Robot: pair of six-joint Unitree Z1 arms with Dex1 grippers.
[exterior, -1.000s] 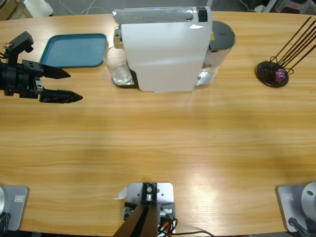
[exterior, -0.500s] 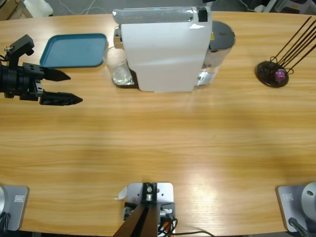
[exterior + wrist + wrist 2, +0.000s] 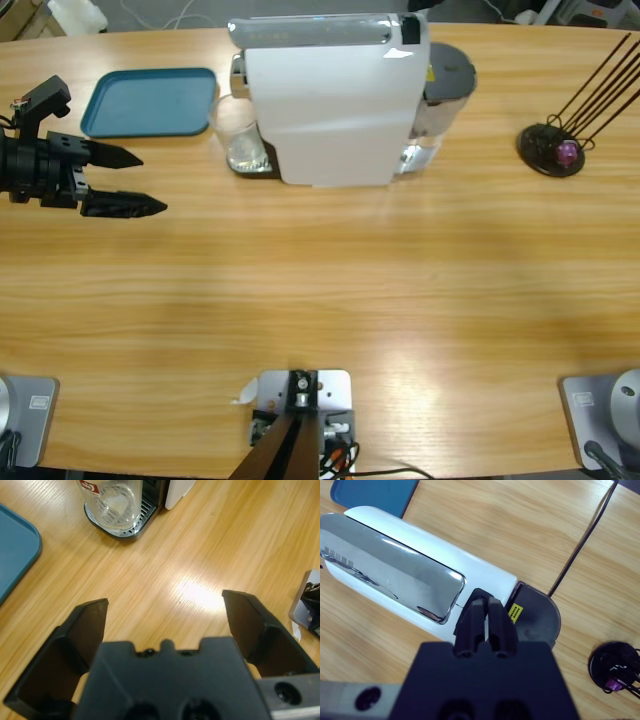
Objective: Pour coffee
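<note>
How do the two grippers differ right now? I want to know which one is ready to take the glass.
The left gripper has its jaws spread wide over bare table, pointing toward the glass; the right gripper has its jaws pressed together with nothing between them. The left sits low beside the blue tray; the right hangs above the coffee machine. Both are black and hold nothing.

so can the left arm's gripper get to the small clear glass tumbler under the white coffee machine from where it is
Probably yes. The left gripper has its jaws open and pointing towards the small clear glass tumbler, with only bare wooden table between. The white coffee machine crowds the tumbler's far side; the blue tray sits clear.
</note>
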